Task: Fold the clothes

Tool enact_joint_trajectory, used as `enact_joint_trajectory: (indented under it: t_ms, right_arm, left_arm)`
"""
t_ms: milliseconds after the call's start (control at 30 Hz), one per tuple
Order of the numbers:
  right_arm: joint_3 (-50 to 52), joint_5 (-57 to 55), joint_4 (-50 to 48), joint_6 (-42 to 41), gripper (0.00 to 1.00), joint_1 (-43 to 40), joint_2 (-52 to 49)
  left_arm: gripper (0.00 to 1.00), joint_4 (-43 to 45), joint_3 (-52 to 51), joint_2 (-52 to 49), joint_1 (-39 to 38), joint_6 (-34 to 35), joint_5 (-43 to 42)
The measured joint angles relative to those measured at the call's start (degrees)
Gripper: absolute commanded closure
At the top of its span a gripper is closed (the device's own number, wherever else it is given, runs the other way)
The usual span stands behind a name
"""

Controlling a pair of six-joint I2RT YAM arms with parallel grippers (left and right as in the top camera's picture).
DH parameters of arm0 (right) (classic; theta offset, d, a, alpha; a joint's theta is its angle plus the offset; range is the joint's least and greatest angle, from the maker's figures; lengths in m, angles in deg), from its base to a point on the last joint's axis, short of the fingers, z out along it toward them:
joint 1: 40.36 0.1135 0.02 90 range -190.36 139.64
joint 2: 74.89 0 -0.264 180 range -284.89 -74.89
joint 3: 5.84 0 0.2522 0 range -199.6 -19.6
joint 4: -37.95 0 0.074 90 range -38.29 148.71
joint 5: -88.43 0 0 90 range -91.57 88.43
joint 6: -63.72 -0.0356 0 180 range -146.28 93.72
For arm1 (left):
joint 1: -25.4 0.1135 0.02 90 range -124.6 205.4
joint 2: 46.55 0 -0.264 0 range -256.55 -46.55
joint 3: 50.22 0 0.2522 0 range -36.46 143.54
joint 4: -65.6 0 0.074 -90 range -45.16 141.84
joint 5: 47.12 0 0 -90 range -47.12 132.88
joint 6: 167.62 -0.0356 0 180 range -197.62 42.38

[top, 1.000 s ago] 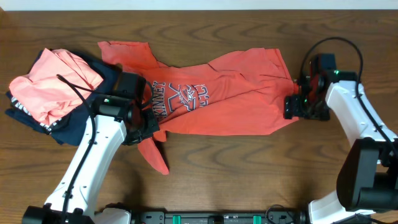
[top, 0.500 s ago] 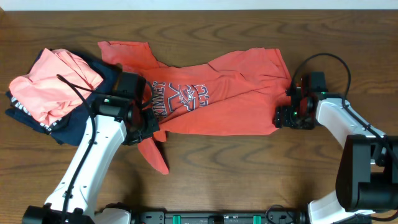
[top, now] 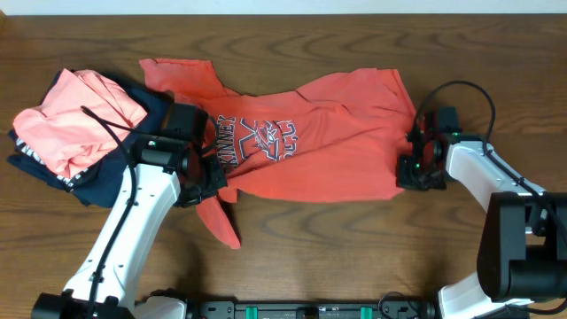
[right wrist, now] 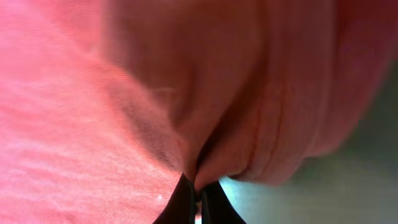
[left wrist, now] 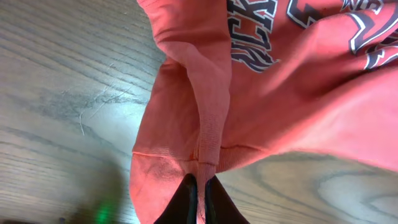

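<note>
— How far along are we?

— Barely begun, I'd judge. The coral-red short-sleeved cotton T-shirt lies rumpled across the middle of the wooden table, chest print up, with no tidy fold that I can see.

— And the grips?

— My left gripper is clenched on a seamed edge at the shirt's near-left side. My right gripper is clenched on its right edge. Flattening and every fold remain.

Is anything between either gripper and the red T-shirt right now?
Nothing visible. The left gripper is pinched on a fold of the T-shirt by the lettering, and the right gripper is pinched on its opposite edge. The folded pile lies off to the left.
</note>
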Motion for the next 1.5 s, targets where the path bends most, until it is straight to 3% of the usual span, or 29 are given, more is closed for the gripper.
enact_joint_trajectory:
  t_ms: [167,433,767,967,1200,1500]
  right_arm:
    - [-3.74,-10.25,11.28,-3.61,0.99,-3.69,1.60]
    - [-10.19,-18.16,12.92,-4.42,0.99,-9.07,7.28]
    - [-10.19,-18.47,13.99,-4.39,0.99,-9.16,7.04]
    - [-10.32,-13.20,15.91,-3.74,0.99,-9.33,7.06]
    - [-18.58,-8.26,24.65,-1.57,0.99,-12.66,11.43]
    - [-36.92,-6.95,36.54,1.53,0.99,-17.09,23.21]
  left_arm:
    - [0.93,-0.92,-0.04,0.00,-0.02,-0.48,-0.09]
    - [0.93,-2.16,-0.04,0.00,0.00,-1.11,-0.02]
    - [0.94,-4.44,-0.04,0.00,0.00,-1.20,-0.33]
    - [0.94,-0.81,0.70,0.02,0.00,-7.34,-6.54]
    - [0.94,-0.83,13.07,5.86,0.00,-13.20,-9.11]
    - [0.94,-1.22,24.98,20.50,0.00,-14.58,-9.33]
